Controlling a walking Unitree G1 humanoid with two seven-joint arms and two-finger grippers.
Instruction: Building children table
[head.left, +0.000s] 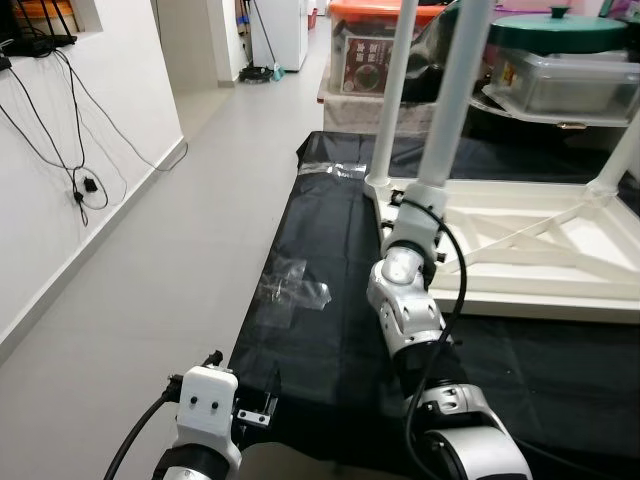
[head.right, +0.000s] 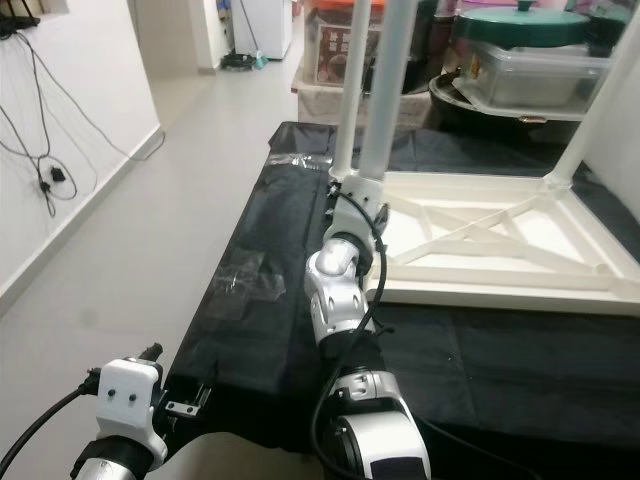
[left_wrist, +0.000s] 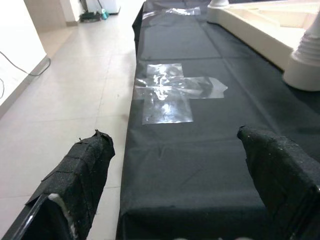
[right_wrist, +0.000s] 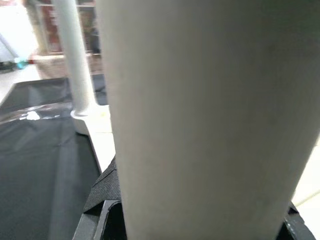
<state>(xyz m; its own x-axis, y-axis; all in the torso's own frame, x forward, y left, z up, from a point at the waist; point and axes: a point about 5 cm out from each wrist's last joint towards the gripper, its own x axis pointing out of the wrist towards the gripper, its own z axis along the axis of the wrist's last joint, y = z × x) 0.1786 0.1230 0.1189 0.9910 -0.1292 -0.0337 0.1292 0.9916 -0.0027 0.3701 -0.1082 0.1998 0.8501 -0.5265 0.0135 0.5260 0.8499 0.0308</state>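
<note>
Silver right arm (head.left: 405, 300), jointed and glossy, reaches forward from low in the eye views to a round white table leg (head.left: 452, 95). Upturned cream tabletop (head.left: 520, 255) with ribbed cross-bracing lies flat on black cloth (head.left: 330, 330) spread over a raised work table; legs stand up from its corners. Left gripper (head.left: 255, 405) hovers low near the cloth's near edge, by a crinkled patch of clear tape (head.left: 295, 290).

Left wrist view: jaws wide apart, holding nothing; cloth-wrapped black fingers (left_wrist: 75, 175) frame the shiny tape cross.

Right wrist view: smooth white leg up close; right gripper's black padding at its base, jaws seemingly clamped around it.
</note>
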